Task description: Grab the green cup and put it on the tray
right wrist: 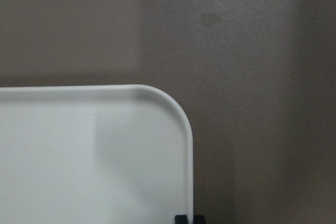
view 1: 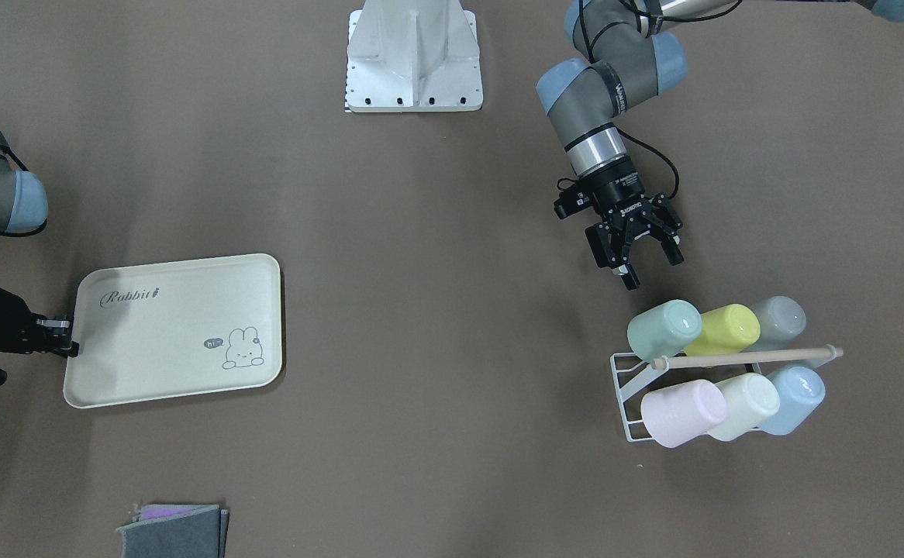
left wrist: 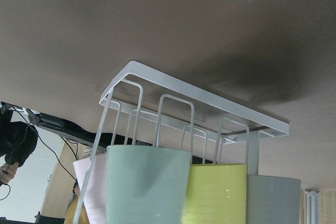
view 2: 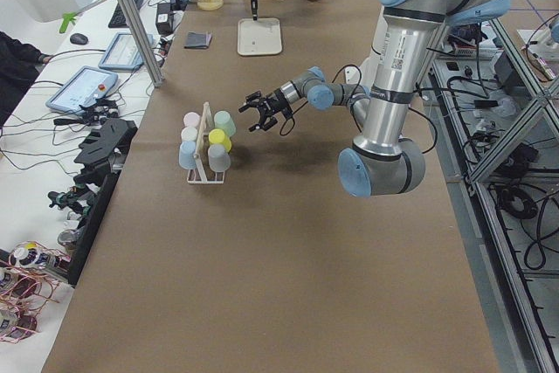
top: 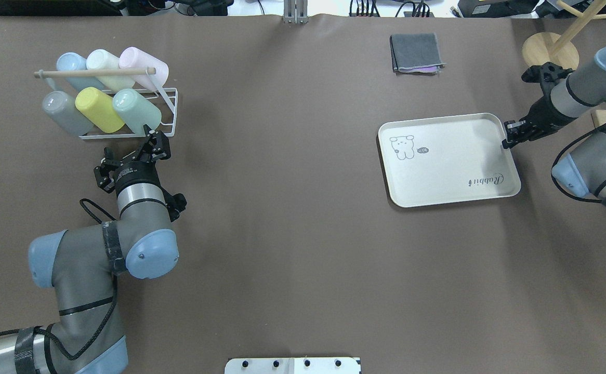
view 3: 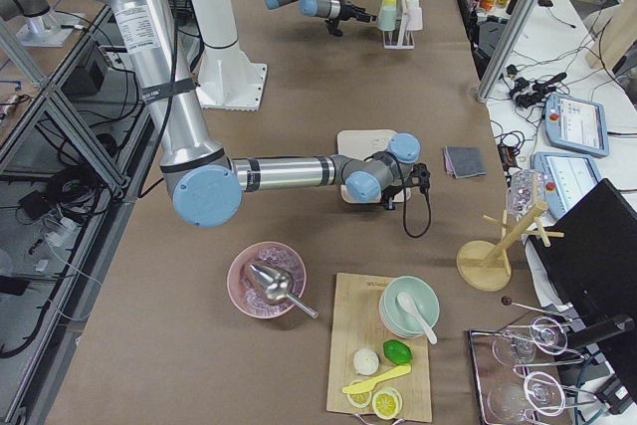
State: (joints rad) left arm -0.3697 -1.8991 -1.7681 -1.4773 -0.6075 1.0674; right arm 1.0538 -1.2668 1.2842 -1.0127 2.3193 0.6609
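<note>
The brown worktop (top: 292,234) carries the job's two ends well apart. The cream tray (top: 453,166) lies flat on the robot's right side with no cup on it. On the left side stands a white wire rack (top: 170,111) holding six cups tipped over its prongs under a wooden handle. The green cup (view 1: 663,328) sits at the end of the row nearer the robot, slanted on its prong and seemingly touching the yellow cup (view 1: 723,329) beside it. The left tool (view 1: 653,269) hangs just short of the green cup, its jaws spread wide and aimed at it, nothing in them. The right tool (top: 509,139) looks pinched onto the tray's short rim, so the tray is steadied. The grasp is the main worry. With the yellow cup so close, the inner finger has hardly any gap to enter, and it could shove that cup off its prong or clamp both together. The cup is smooth and tapered, so a squeeze near its narrow end might let it slip out. Pulling it off at an angle other than the prong's could hook the light rack and drag or tip it, spilling the other cups. The long carry across to the tray adds a chance of dropping a loosely held cup.
</note>
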